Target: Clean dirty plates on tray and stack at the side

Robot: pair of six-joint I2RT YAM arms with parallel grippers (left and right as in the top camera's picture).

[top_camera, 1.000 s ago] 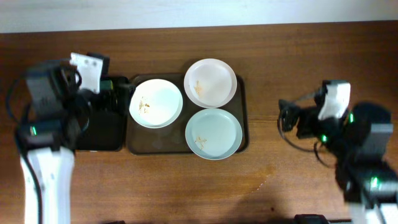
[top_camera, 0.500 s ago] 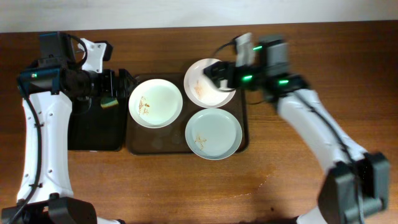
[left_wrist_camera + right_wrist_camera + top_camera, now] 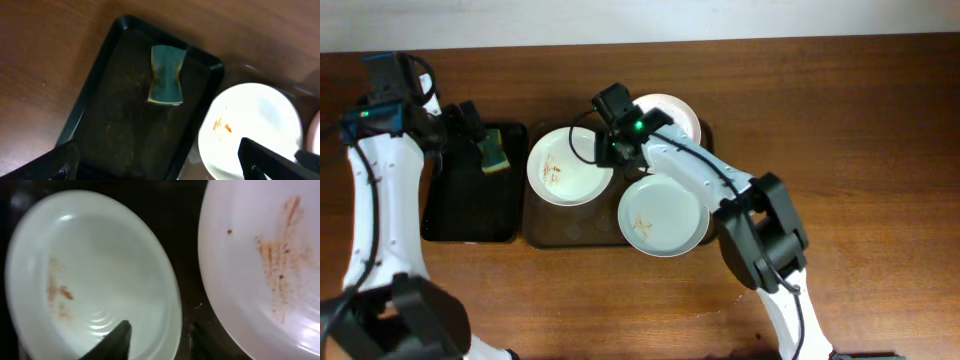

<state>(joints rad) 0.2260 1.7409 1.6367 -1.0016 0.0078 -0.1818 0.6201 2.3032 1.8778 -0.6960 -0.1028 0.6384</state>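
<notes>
On the overhead feed the tray (image 3: 570,228) sits mid-desk (image 3: 840,120) with all three plates on it. The left plate (image 3: 565,170) is at its left end, the rear plate (image 3: 675,112) at the back right, and the faintly bluish front plate (image 3: 665,212) at the front right, its edge over the tray's front rim. Each carries small brown smears. My right gripper (image 3: 613,150) is low at the right edge of the left plate, in the gap between it and the rear plate. Its wrist camera shows the gripper (image 3: 160,341) partly spread, one finger (image 3: 114,341) over the plate's inside and the other outside the rim over the dark tray. I see a gap on the inner side, so it has hold of nothing. My left gripper (image 3: 470,118) hangs over the back of the black tray (image 3: 470,215), which lies just beside the tray's left end. It is spread wide with nothing between its fingers. A green sponge (image 3: 166,75) lies flat near that black tray's back right corner, apart from the gripper.
</notes>
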